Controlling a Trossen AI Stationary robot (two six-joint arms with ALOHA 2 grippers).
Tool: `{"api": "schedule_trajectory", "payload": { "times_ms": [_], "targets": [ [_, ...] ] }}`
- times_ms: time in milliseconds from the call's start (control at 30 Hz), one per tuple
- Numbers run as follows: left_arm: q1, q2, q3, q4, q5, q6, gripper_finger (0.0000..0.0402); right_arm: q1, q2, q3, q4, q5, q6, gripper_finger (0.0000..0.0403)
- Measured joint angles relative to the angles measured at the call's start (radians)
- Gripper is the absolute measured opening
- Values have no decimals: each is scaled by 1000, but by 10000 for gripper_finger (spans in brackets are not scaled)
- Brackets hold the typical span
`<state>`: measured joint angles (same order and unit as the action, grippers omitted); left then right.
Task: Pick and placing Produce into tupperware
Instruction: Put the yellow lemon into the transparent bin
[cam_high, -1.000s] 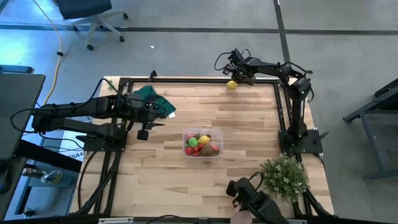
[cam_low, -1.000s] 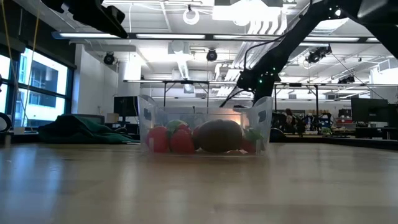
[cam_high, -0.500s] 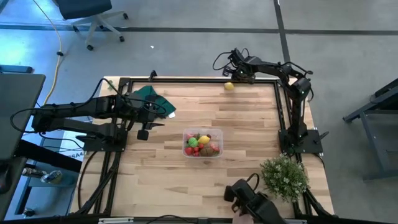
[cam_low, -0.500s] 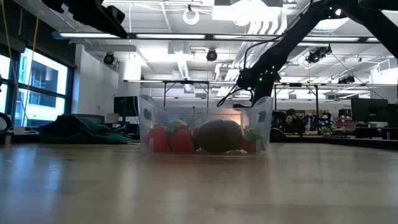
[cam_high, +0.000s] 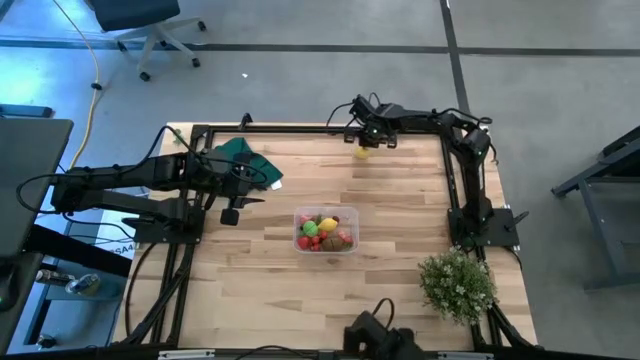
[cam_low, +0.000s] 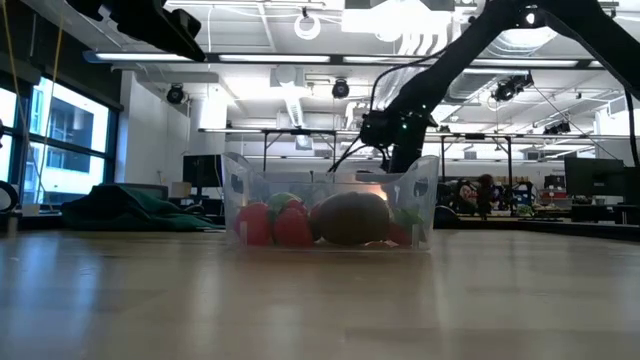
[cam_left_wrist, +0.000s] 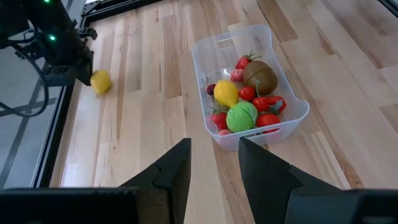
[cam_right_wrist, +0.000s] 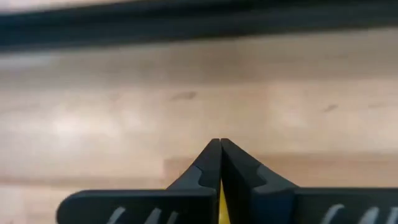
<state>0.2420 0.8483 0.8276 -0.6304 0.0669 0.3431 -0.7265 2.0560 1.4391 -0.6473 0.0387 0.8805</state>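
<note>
Since a second ago the right gripper (cam_high: 366, 138) has slid leftward along the far edge, fingers pressed together — the yellow produce piece (cam_high: 362, 152) lies loose just beside it, well apart from the tupperware (cam_high: 326, 231). Left gripper (cam_high: 232, 195) waits, spread — clear of the tub.

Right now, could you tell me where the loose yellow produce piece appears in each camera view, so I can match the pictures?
High view: yellow produce piece near the table's far edge, at the right gripper.
Low view: not discernible; the tupperware blocks that stretch of table.
Left wrist view: at upper left, beside the right gripper.
Right wrist view: only a yellow sliver between the shut fingers, likely it.
Shared landmark: the tupperware, except in the right wrist view.
</note>
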Motion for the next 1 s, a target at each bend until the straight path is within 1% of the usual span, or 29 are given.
{"api": "schedule_trajectory", "payload": {
  "times_ms": [100, 333, 533, 767, 867, 1000],
  "targets": [
    [0, 0, 0, 0, 0, 0, 122, 33, 0, 0, -1, -24, 11, 0],
    [0, 0, 0, 0, 0, 0, 122, 88, 0, 0, 1, -28, 33, 0],
    [0, 0, 0, 0, 0, 0, 122, 80, 0, 0, 6, 17, 31, 0],
    [0, 0, 0, 0, 0, 0, 122, 48, 0, 0, -7, 22, 18, 0],
    [0, 0, 0, 0, 0, 0, 122, 42, 0, 0, -67, 39, 9, 0],
    [0, 0, 0, 0, 0, 0, 122, 30, 0, 0, -177, 121, -21, 0]
  ]
}}
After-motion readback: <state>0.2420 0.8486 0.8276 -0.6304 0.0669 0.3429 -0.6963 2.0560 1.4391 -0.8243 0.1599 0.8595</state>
